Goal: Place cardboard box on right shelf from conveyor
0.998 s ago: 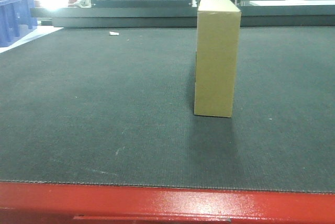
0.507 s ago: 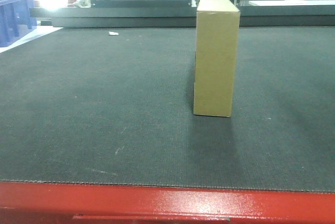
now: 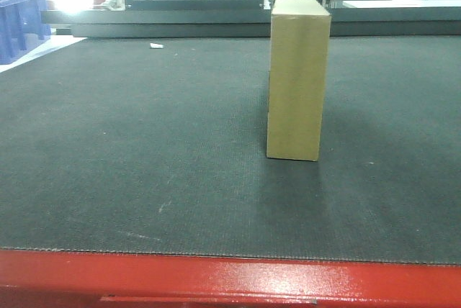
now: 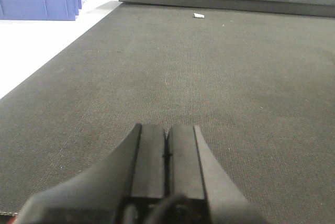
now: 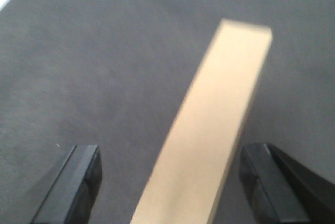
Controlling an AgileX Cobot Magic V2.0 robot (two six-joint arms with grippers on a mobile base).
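Front: box (image 3: 297, 81) stands on end on belt (image 3: 144, 142), right of centre.
Left wrist: left gripper (image 4: 166, 150) pressed together, over bare belt.
Right wrist: right gripper (image 5: 170, 156) spread, straddling the box top, no contact.
Judged light, stiff and smooth-faced; pinch squarely across the narrow width, high up.

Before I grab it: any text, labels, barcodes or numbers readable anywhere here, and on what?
No readable text in any view.
cardboard box: plain faces, no print or label showing; the right wrist view of it is blurred.
conveyor: belt and red frame unmarked.
small white scrap on the belt: too small to read.
blue bin: no markings visible.
Background clutter: too small to tell.
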